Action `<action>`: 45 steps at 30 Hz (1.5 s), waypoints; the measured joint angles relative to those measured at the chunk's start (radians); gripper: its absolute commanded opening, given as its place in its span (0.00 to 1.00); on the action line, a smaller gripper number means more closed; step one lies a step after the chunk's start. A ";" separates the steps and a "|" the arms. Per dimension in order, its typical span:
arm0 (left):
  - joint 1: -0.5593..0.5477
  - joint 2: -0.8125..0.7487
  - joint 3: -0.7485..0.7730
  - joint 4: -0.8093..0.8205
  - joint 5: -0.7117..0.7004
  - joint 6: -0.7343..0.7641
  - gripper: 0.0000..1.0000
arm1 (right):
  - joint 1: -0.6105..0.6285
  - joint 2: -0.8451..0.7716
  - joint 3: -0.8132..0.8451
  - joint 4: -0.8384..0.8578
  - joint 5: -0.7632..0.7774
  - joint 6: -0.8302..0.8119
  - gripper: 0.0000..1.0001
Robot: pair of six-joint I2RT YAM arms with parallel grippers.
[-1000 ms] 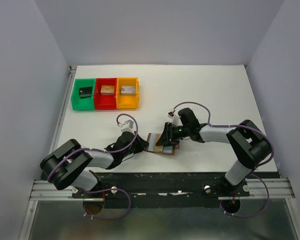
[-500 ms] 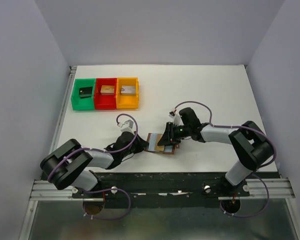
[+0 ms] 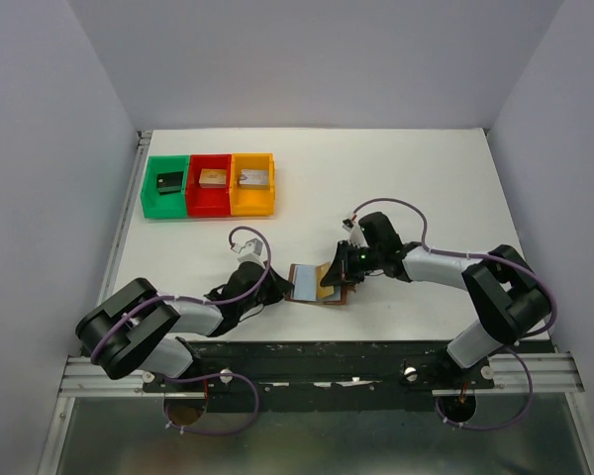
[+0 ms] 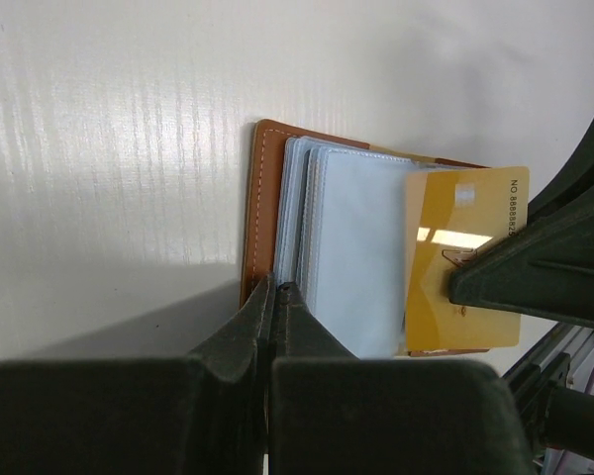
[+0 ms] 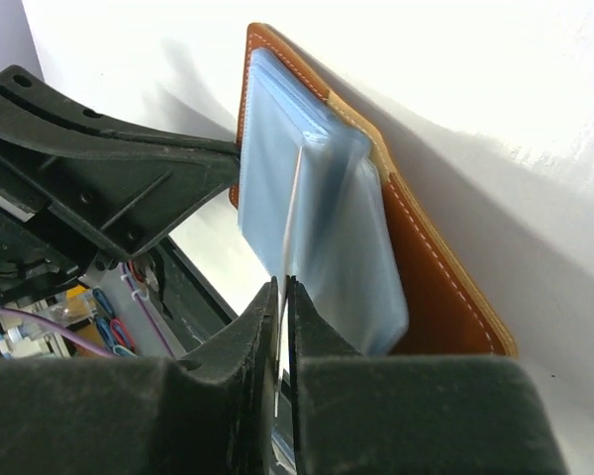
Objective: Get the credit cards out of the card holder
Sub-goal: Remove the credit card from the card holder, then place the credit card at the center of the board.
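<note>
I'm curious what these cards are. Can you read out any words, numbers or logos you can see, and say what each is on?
"NO." then digits, mostly 8s, too blurred to read exactly, the end hidden: along one edge of the gold card in the right gripper.
Card holder and its pale sleeves: no text seen.
Blocks in the bins: marks too small to read.

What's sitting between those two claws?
The open card holder, as the top view shows. The left gripper pinches its edge, and the right gripper pinches a gold card sticking out of it.
</note>
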 measured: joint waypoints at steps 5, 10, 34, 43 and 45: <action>0.000 -0.022 0.002 -0.032 0.003 0.016 0.00 | -0.003 -0.014 -0.001 -0.040 0.038 -0.016 0.08; 0.000 -0.065 0.036 -0.140 0.018 0.062 0.09 | -0.008 -0.045 0.000 -0.117 0.097 -0.037 0.05; 0.022 -0.541 0.259 -0.417 0.173 0.235 0.99 | 0.034 -0.343 0.169 -0.517 0.037 -0.482 0.00; 0.083 -0.794 0.217 -0.384 0.555 0.338 0.86 | 0.232 -0.345 0.335 -0.745 -0.207 -0.670 0.00; 0.083 -0.799 0.215 -0.374 0.641 0.349 0.75 | 0.271 -0.336 0.401 -0.797 -0.220 -0.700 0.00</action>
